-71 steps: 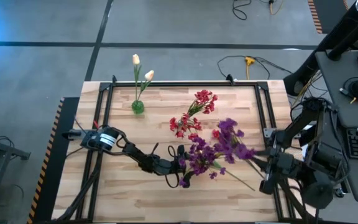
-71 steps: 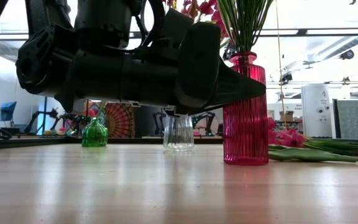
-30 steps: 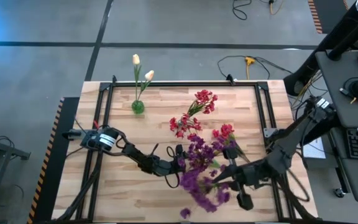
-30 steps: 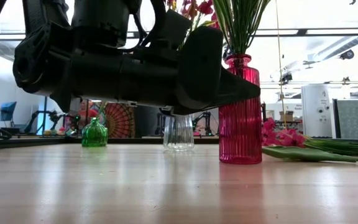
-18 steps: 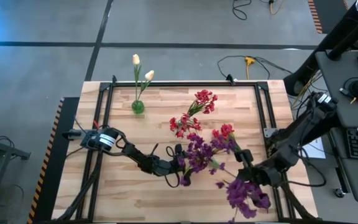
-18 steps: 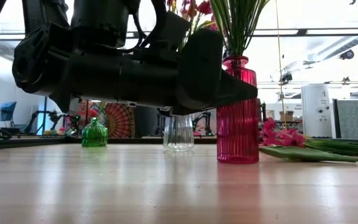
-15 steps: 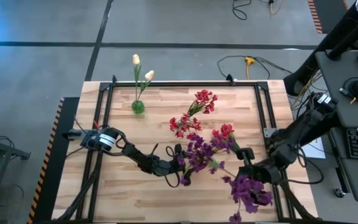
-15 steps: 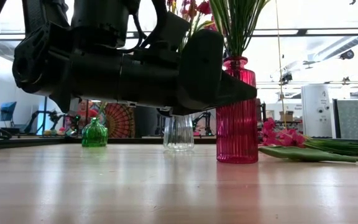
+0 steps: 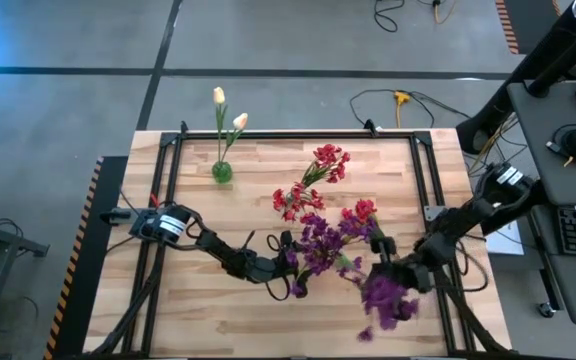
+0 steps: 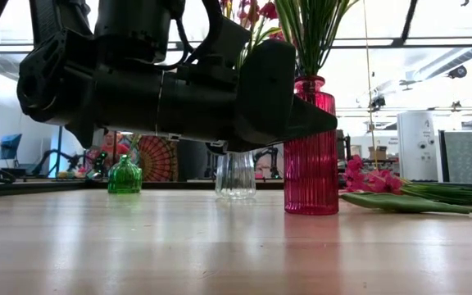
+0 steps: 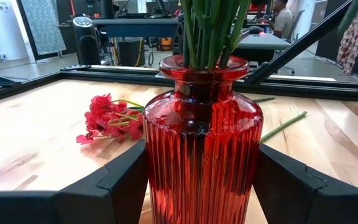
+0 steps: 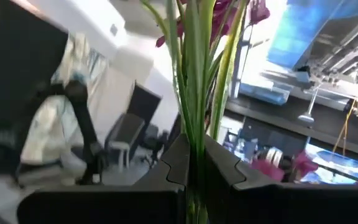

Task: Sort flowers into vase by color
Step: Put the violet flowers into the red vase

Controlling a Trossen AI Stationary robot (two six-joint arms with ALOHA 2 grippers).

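Purple flowers (image 9: 386, 298): stems upright, clamped in right gripper (image 12: 193, 163); red vase (image 11: 202, 140), braced by left gripper (image 11: 202, 180), stands leftward.

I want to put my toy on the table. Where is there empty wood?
The wood is bare along the near edge under the left arm, and at the far right corner past the loose red blossom flowers. The far left corner has only the small green glass vase. The middle is crowded: the ribbed red glass vase, purple blossom flowers, both grippers.
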